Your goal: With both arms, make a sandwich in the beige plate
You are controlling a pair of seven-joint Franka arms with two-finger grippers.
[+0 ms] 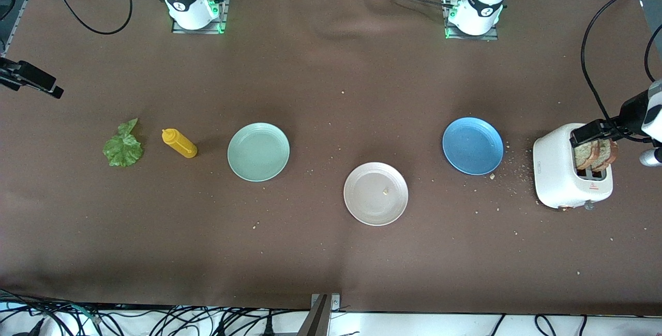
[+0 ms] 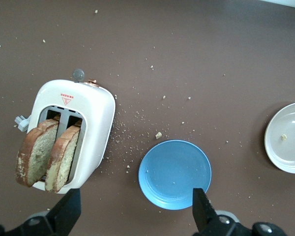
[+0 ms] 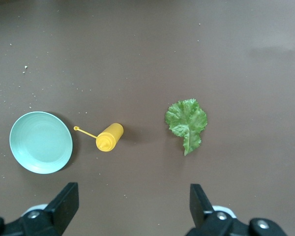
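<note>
Lettuce [image 3: 186,123], unseen from left wrist view.

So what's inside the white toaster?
Two brown bread slices stick up from the toaster, one in each slot. Their bottom parts are hidden inside.

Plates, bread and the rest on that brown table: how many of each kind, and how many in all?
Plates: 3, mint-green plate, beige plate, blue plate
Bread slices: 2, both standing in the toaster
Toaster: 1
Lettuce leaf: 1
Yellow squeeze bottle: 1
Total: 8
</note>
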